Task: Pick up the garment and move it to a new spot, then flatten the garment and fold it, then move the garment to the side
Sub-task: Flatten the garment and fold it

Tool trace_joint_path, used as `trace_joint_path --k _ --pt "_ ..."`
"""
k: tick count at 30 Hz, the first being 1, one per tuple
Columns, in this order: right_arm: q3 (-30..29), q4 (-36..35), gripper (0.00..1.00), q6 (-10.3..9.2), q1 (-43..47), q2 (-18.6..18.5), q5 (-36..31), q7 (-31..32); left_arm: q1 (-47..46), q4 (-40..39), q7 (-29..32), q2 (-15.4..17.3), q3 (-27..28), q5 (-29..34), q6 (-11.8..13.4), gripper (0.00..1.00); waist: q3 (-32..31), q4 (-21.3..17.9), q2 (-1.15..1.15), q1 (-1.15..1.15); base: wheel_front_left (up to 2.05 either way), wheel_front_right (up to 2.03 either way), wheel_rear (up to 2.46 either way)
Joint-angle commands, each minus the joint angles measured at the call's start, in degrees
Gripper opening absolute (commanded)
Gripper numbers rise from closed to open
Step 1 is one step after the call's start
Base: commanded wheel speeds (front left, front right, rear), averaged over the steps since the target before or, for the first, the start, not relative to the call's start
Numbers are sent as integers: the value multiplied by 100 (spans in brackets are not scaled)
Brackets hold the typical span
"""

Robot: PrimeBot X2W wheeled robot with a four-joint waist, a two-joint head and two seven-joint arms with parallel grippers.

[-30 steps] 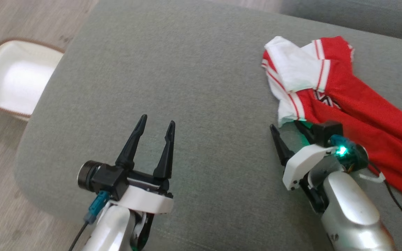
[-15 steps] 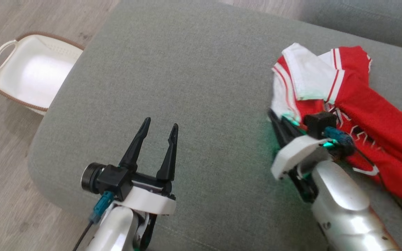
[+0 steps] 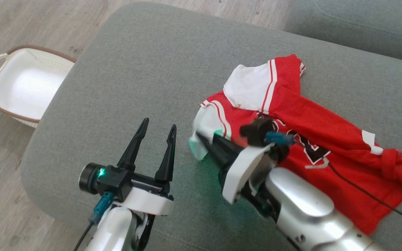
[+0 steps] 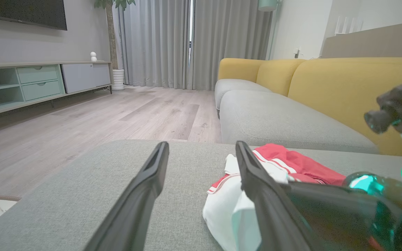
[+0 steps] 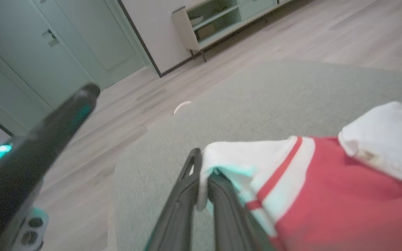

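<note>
The garment [image 3: 326, 122] is a thin, smooth jersey, red with white sleeves, red-and-white striped trim and a dark-and-white print on the chest. It lies rumpled on the right half of the seat [image 3: 145, 62]. Its body stretches toward the near right, where the cloth bunches into a tight fold.

The right gripper [image 3: 204, 141] has its two dark, tapered fingers pressed together on the white edge of the near-left sleeve. In the right wrist view the cloth drapes over the fingertips and is pinched between them, tinted by a green glow. The left gripper [image 3: 159, 123] hovers over bare seat to the left of the garment, fingers spread wide and holding nothing.

The seat is a broad pad of grey, coarse-woven fabric with rounded corners and a matte surface. A second grey cushion [image 3: 361, 28] lies beyond it at the far right. The left wrist view shows mustard-yellow backrests [image 4: 344, 90] behind.

At the far left a white plastic basket [image 3: 47, 62] with a brown rim and a loop handle stands on the floor [image 3: 40, 21] of pale wood-grain planks, partly hidden by the seat's edge. Across the room hang long grey curtains [image 4: 173, 42]. A low pale-green cabinet [image 4: 30, 83] with drawers stands against a wall.
</note>
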Motion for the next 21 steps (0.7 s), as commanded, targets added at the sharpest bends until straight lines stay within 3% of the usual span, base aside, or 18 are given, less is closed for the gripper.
trace_joint_path --k 1,5,9,15,21 --pt "198 -93 100 -4 69 46 84 65 -55 -131 -46 16 250 57 -29 100 -42 -29 0 0 0 0 0" --pt "318 8 100 -4 101 -135 147 11 14 -110 -46 16 351 121 -29 100 -135 -160 0 0 0 0 0" --pt "84 65 100 -4 159 -435 102 -98 74 -102 -46 18 466 202 -60 100 -268 -340 0 0 0 0 0" --pt "-687 -110 100 -4 423 -972 -207 -379 162 -166 -46 18 615 282 -83 100 -429 -634 0 0 0 0 0" --pt "-1413 -513 100 -4 831 -1241 -587 -420 242 -200 -46 17 673 337 -110 100 -502 -855 0 0 0 0 0"
